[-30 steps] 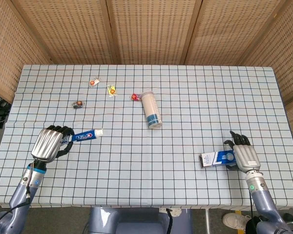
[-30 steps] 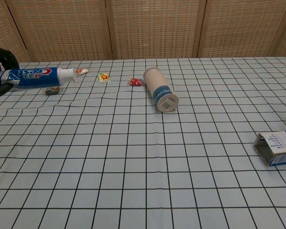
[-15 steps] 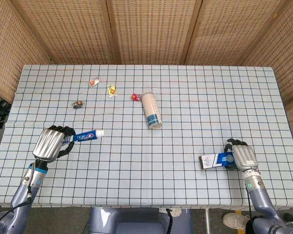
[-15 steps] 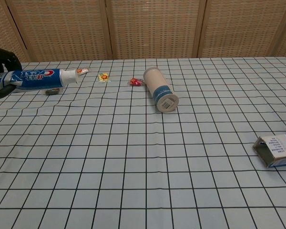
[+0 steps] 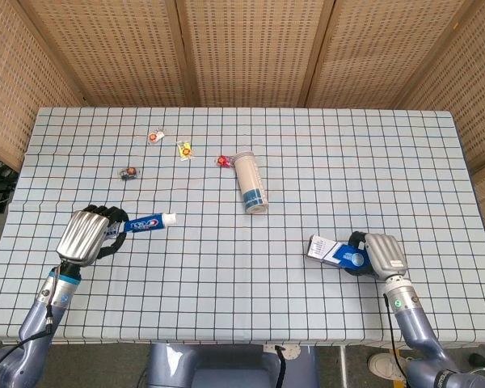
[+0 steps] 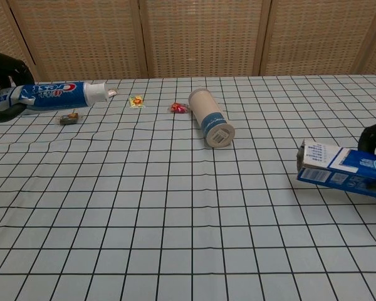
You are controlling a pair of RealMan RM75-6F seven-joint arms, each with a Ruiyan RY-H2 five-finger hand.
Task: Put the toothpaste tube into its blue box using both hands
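Both pickups done, insertion not started. Left hand [image 5: 85, 234] has its fingers wrapped round the tail of the toothpaste tube [image 5: 149, 221], cap pointing toward the table's middle, tube held over the left side. Right hand [image 5: 376, 255] grips the blue box [image 5: 333, 253] at its rear end, box apparently lifted off the checked table [image 5: 307, 162], front end facing the tube; whether that flap is open is hard to tell. Tube and box are well apart. Left to do: bring them together, line up, slide tube in.

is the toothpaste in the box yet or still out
Out. The toothpaste tube is in the left hand, far from the blue box held by the right hand.
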